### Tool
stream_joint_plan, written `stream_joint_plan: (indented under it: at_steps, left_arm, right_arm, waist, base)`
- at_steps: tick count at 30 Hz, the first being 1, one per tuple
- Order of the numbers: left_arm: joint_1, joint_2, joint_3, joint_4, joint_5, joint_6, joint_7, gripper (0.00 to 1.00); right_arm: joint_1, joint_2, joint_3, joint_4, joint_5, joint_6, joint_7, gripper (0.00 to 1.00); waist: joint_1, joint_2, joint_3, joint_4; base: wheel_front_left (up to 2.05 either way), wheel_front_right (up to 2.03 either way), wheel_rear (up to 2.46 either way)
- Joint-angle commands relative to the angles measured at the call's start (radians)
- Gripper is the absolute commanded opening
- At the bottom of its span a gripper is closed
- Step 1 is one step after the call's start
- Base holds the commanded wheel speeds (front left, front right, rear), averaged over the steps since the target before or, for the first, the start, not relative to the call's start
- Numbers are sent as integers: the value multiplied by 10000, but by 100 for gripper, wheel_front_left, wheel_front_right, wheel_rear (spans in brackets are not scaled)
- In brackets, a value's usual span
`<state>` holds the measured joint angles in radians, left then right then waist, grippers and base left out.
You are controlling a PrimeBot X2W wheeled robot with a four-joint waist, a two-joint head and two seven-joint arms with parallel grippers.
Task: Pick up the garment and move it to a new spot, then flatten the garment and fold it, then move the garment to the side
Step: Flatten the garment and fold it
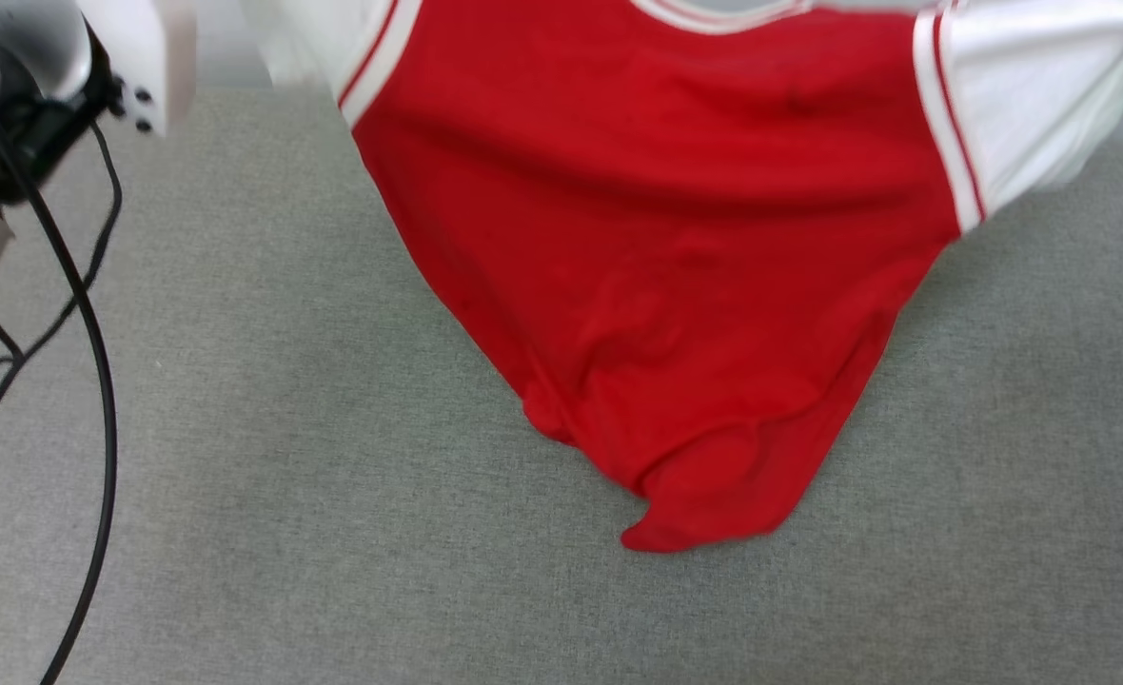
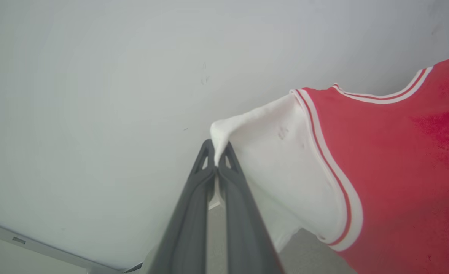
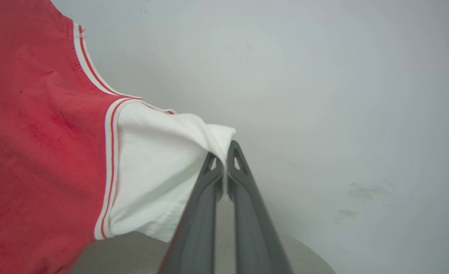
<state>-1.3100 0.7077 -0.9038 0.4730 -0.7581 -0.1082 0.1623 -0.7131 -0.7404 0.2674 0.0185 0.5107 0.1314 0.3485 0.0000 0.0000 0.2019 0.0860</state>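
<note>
And here's the garment (image 1: 676, 285), lifted over the grey counter (image 1: 285, 533) and stretched wide between both arms. Its plain red body faces the head camera, with the striped collar (image 1: 714, 13) right at the far edge of that view.

Left side first: the left claw (image 2: 217, 154) is pinched tight on the tip of the left white sleeve (image 2: 281, 163). Its two dark fingers (image 2: 190, 220) are pressed together, and a fold of white cloth pokes out between their tips.

Same story on the right: the right claw (image 3: 224, 156) is clamped on the edge of the right white sleeve (image 3: 160, 167), jaws nearly touching, cloth caught at the very end. The red-and-white trim (image 3: 108, 171) runs cleanly down where sleeve meets body.

Now look at the drape: the red body narrows as it comes toward the near side and bunches into a soft point at the hem (image 1: 704, 504). That point sits low at the counter, a little right of centre, and I cannot tell whether it touches the surface or hangs just above it.

Far left, a pale forearm (image 1: 0, 57) leans in, and a black cable (image 1: 100, 400) loops down from it across the counter. Behind both claws stands a plain pale wall (image 3: 342, 95)
</note>
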Motion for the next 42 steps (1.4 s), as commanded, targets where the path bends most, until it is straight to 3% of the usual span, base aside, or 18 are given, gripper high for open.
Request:
stream_joint_plan:
  at_steps: [1, 7, 16, 30, 36, 42]
  left_arm:
    - [-253, -61, 114, -105, 1, 107, -113, 0]
    - [-1121, -211, 406, -264, 154, 234, -340, 0]
    - [-3518, -833, 869, 752, 600, 165, -901, 0]
    - [-7040, -1732, 1365, 3082, 1014, -20, -2138, 0]
    - [-7361, -1940, 1223, 3892, 953, -119, -2481, 0]
    - [-6728, -2011, 1052, 4452, 572, -192, -2893, 0]
  right_arm:
    - [-455, 82, 11, 54, -47, -14, 48, 0]
    - [-2203, 210, 463, 407, -211, -14, 351, 0]
    - [-5919, 873, 1228, 1989, -607, -14, 438, 0]
    - [-10952, 1951, 1875, 5153, -1361, -14, -689, 0]
    - [-12012, 2326, 2381, 6565, -1350, -14, -1326, 0]
    - [-11862, 2449, 3180, 7335, -962, -14, -1951, 0]
  waist:
    - [0, 0, 82, -11]
    - [0, 0, 634, -102]
    - [0, 0, 2090, -300]
    - [0, 0, 3569, -456]
    - [0, 0, 4145, -463]
    - [0, 0, 4607, -414]
  base:
    - [0, 0, 0]
    - [0, 0, 0]
    - [0, 0, 0]
    - [0, 0, 0]
    - [0, 0, 0]
    - [0, 0, 0]
